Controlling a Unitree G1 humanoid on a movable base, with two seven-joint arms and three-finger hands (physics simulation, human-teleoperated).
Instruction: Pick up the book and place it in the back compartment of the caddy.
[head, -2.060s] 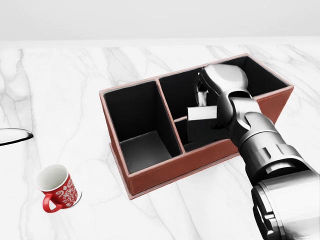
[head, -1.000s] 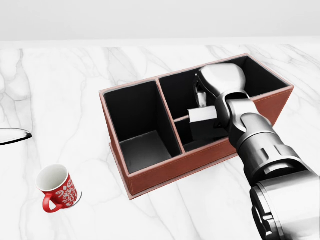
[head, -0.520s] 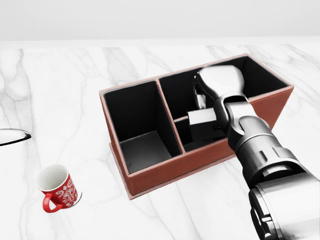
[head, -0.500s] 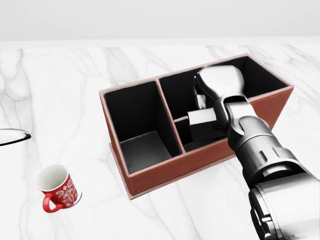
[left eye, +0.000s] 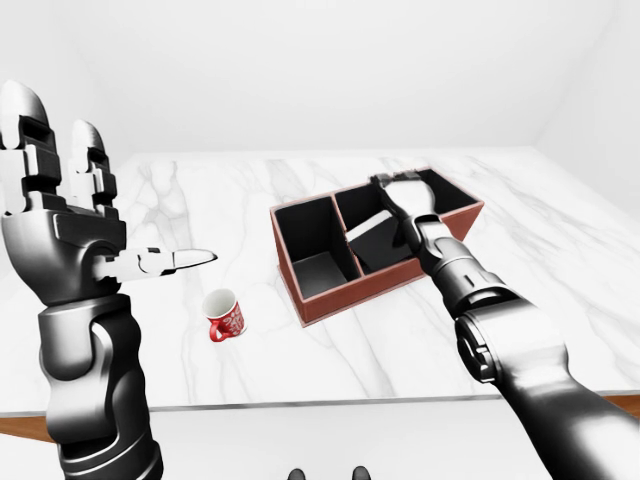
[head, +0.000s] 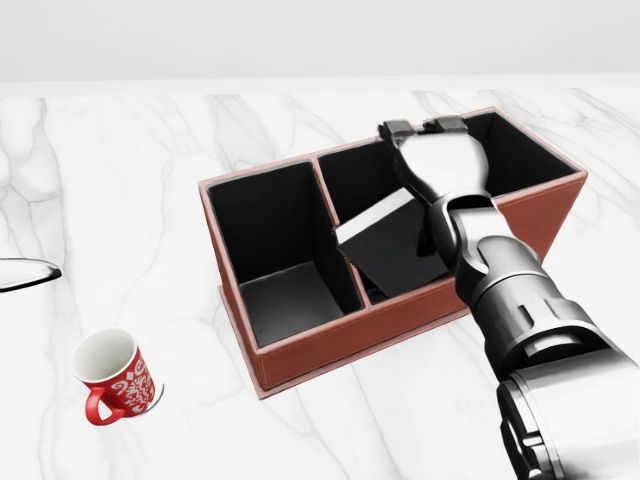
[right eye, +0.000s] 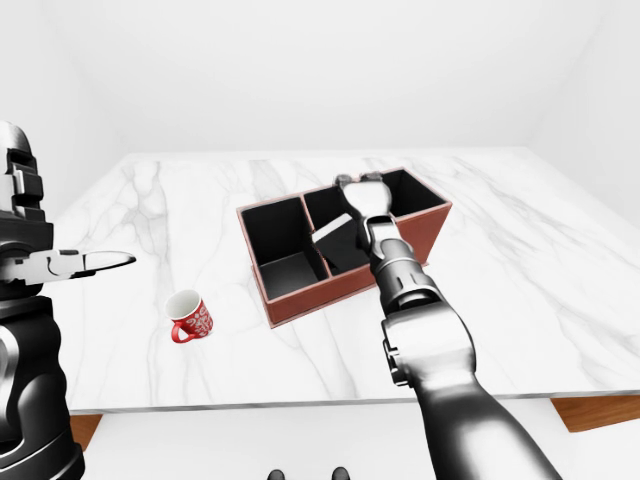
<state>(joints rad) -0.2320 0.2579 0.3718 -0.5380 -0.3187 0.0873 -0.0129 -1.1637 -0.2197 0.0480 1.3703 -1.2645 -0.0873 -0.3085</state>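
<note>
Below the right hand (head: 425, 133), whose fingers are spread apart, the book (head: 392, 245) leans tilted inside the caddy (head: 330, 345).

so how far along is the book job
Mostly done: the book lies tilted inside the caddy, leaning on the low divider. The right hand is above it with fingers open, no longer gripping. Left: confirm it sits in the back compartment and pull the arm clear.

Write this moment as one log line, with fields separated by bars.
right hand: open, over caddy | book: released, leaning tilted inside caddy | left hand: open, raised | mug: on table
</note>
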